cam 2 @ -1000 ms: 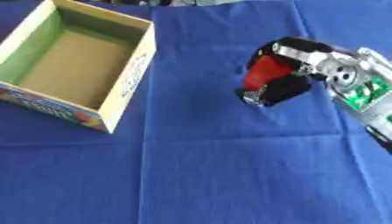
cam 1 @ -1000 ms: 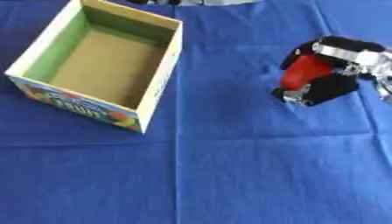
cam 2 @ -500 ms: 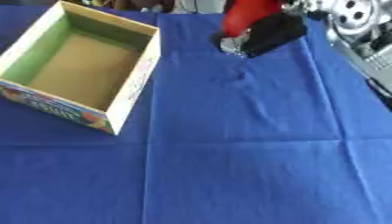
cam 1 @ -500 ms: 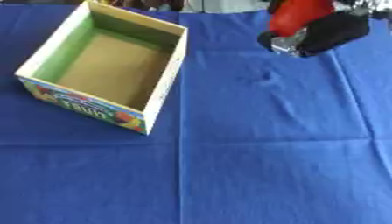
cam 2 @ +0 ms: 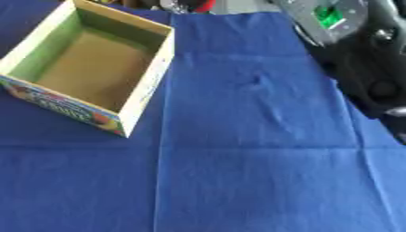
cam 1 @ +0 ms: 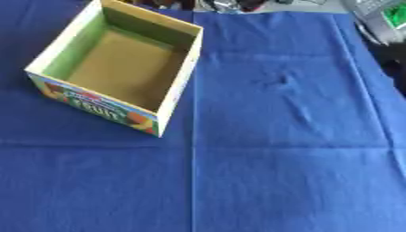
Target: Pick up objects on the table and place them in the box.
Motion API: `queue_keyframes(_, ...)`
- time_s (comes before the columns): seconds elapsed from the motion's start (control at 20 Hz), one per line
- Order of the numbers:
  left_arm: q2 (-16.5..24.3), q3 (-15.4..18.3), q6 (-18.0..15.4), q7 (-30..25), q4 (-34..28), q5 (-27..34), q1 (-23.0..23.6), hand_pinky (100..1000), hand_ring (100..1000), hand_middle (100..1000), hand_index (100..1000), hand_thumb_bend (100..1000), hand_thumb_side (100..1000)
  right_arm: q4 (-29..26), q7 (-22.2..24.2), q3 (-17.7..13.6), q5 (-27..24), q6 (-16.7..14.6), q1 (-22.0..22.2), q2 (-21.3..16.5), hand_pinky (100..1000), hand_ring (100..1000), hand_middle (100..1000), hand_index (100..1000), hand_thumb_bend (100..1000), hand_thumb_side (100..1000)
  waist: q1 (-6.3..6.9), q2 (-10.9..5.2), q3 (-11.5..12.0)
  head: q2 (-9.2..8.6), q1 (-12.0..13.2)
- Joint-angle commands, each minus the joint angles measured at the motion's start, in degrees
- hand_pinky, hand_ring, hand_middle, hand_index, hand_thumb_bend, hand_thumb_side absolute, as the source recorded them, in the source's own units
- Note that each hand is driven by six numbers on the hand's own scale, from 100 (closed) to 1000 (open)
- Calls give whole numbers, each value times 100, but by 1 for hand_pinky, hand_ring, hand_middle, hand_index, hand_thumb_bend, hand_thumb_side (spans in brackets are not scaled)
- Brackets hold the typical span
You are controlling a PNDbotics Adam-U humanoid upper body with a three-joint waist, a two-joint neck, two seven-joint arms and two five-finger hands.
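On the left of the tabletop, the open cardboard box sits askew to my view, one corner turned toward me. Its outer face carries bright fruit printing, its inner walls are pale green, and its brown floor shows in full. It rests on a blue cloth that covers the whole tabletop in both eye views. One fold line in the cloth runs from near edge to far edge just to the right of the box's near corner, and another crosses it from side to side below the box.

Right of the box, well apart from it, a small puckered dimple marks the cloth.

At the far edge, just beyond the box's far right corner, a scrap of red shows beside something silver. Both are cut off by the top of the view, and the silver is part of my right hand; I cannot say what the red thing is.

Along the right side, my right arm stands over the edge of the cloth, black with a silver joint and a green panel near the top. The right hand itself shows only in part, at the top of the view, holding the red thing. My left hand is out of sight.
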Motion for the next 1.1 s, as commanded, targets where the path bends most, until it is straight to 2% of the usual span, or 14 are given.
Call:
queue_keyframes(0.05, 121, -38, 3, -17, -106, 42, -108, 602, 881, 830, 715, 100, 982, 561, -10, -76, 316, -115, -312, 372, 323, 502, 549, 549, 100, 368, 9, -68, 58, -99, -109)
queue_keyframes(0.25, 123, -55, -15, -30, -106, 52, -186, 603, 881, 830, 715, 100, 983, 1272, -229, -134, 722, -333, -566, 863, 324, 502, 549, 549, 100, 367, -39, 21, 204, -170, -224)
queue_keyframes(0.55, 106, -89, -56, -56, -106, 68, -333, 602, 882, 830, 714, 100, 983, 2113, -500, -262, 1029, -623, -784, 1404, 322, 501, 545, 546, 100, 367, -150, 181, 444, -303, -374)
queue_keyframes(0.8, 101, -89, -62, -59, -106, 74, -353, 603, 882, 831, 714, 100, 983, 2412, -644, -321, 1113, -787, -823, 1530, 322, 502, 545, 546, 100, 367, -162, 208, 483, -327, -400)
queue_keyframes(0.95, 64, -74, -88, 33, -106, 106, -384, 601, 880, 825, 708, 100, 979, 2700, -795, -349, 1274, -653, -760, 1800, 326, 507, 548, 543, 100, 365, -198, 288, 624, -366, -522)
queue_keyframes(1.1, 62, -71, -107, 108, -106, 116, -399, 601, 880, 824, 707, 100, 978, 3080, -1025, -347, 1506, -494, -744, 2178, 333, 513, 552, 540, 100, 359, -179, 293, 644, -372, -526)
